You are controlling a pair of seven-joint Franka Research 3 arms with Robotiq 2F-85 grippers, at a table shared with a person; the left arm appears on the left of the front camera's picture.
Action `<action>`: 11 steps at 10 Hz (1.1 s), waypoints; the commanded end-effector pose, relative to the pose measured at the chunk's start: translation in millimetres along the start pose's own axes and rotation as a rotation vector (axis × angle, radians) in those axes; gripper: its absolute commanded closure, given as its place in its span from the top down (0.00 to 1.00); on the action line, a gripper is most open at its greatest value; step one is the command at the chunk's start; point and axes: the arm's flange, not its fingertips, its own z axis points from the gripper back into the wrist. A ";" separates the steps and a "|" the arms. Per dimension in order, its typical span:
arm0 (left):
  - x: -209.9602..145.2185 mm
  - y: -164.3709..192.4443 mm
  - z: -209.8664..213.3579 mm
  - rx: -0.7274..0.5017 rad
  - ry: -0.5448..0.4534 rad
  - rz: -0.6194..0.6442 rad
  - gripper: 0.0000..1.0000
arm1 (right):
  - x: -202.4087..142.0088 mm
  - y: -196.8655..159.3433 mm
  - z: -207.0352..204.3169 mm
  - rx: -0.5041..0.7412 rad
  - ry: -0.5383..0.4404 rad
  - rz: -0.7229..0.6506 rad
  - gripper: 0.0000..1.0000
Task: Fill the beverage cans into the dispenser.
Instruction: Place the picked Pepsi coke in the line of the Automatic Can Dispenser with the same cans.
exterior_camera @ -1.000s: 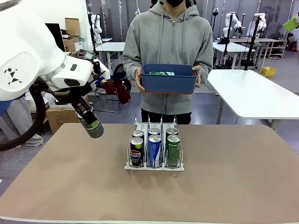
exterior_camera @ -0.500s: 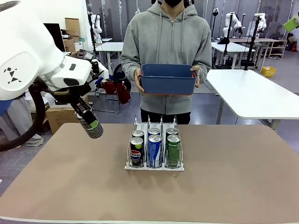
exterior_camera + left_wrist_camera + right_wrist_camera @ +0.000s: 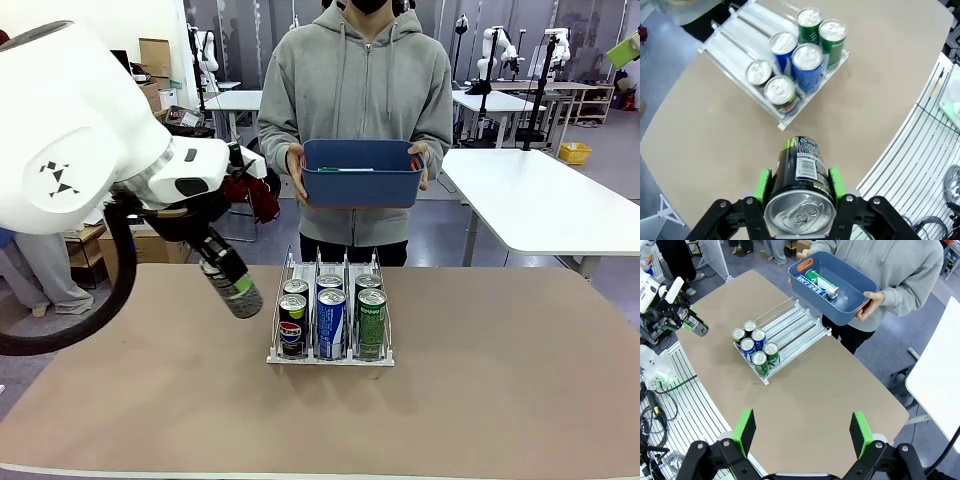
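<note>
My left gripper (image 3: 226, 270) is shut on a black can (image 3: 243, 298) with a green band, held tilted above the table just left of the dispenser (image 3: 330, 358). In the left wrist view the can (image 3: 800, 172) sits between the green pads (image 3: 762, 186), its silver top toward the camera, and the dispenser (image 3: 735, 35) lies beyond. Its three lanes hold several cans: black (image 3: 292, 325), blue (image 3: 331, 322) and green (image 3: 371, 322) in front. My right gripper (image 3: 802, 435) is open, high above the table.
A person at the far side holds a dark blue tub (image 3: 360, 185) at chest height. In the right wrist view the tub (image 3: 805, 292) contains more cans (image 3: 821, 282). The rear halves of the dispenser lanes (image 3: 795, 322) are bare. Open tabletop lies right of and in front of the rack.
My left arm has swung right with the black can, from the table's left edge to just beside the dispenser. The person has shifted the tub slightly.
</note>
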 end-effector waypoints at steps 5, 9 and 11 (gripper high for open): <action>-20.4 -35.1 -79.6 -0.016 -0.037 -0.027 0.58 | 0.1 0.4 0.1 0.001 -0.001 0.002 1.00; -28.4 -40.8 -104.3 -0.022 -0.001 -0.099 0.58 | 0.1 0.4 0.1 0.001 -0.001 0.002 1.00; 23.3 -29.9 -89.8 -0.033 0.013 -0.058 0.58 | 0.1 0.4 0.1 0.001 -0.001 0.002 1.00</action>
